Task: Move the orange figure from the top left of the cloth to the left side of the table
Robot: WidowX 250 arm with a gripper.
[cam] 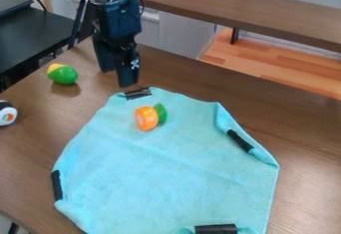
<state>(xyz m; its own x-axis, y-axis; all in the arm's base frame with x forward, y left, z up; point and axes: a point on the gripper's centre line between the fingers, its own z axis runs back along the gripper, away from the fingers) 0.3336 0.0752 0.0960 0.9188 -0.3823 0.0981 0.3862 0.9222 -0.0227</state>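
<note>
Orange figure [146, 119]: we see it on the cloth [166, 173], upper left, green end rightward
Gripper [117, 79]: we see its fingers apart, near the cloth's upper-left edge
Cut off: we lose the cloth's bottom and the black-and-white piece's [6, 114] left side

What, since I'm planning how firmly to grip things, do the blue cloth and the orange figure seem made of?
The blue cloth looks like soft, matte fabric, perhaps microfiber: its surface is fuzzy and its edges fold. The orange figure looks like smooth plastic, from its bright, even colour and rounded form, though rubber is possible.
</note>
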